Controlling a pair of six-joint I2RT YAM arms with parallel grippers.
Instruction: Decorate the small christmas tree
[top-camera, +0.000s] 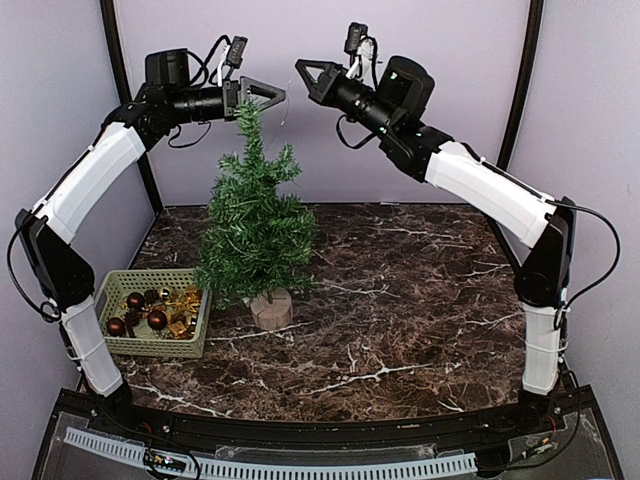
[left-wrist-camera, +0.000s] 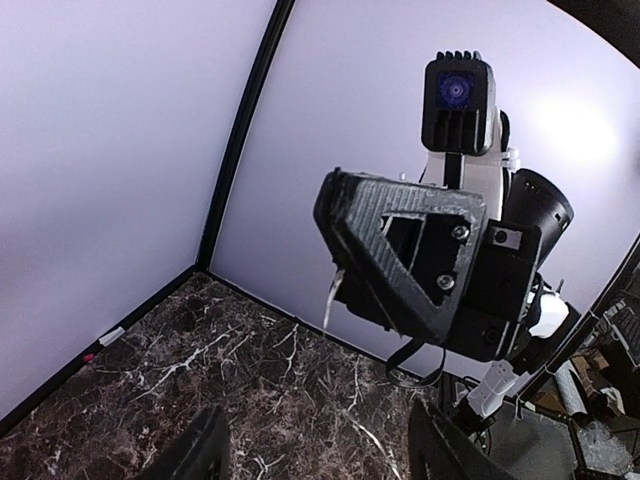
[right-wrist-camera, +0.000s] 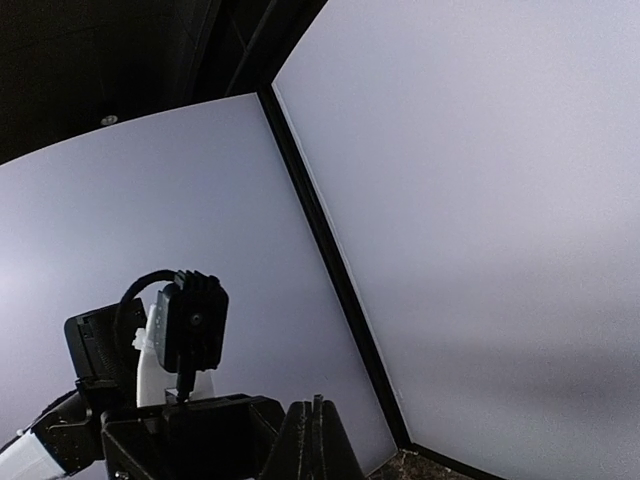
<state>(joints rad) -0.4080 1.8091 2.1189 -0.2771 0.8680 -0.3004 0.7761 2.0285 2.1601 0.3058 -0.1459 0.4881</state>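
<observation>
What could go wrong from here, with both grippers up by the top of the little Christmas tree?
1. The open left gripper sits right at the tip of the small christmas tree; a nudge there could tip it on its narrow stump base, perhaps toward the basket.
2. The shut right gripper faces it closely; the fingers could collide.
3. The thin strand hanging from the right gripper could slip out or snag in the branches.
</observation>
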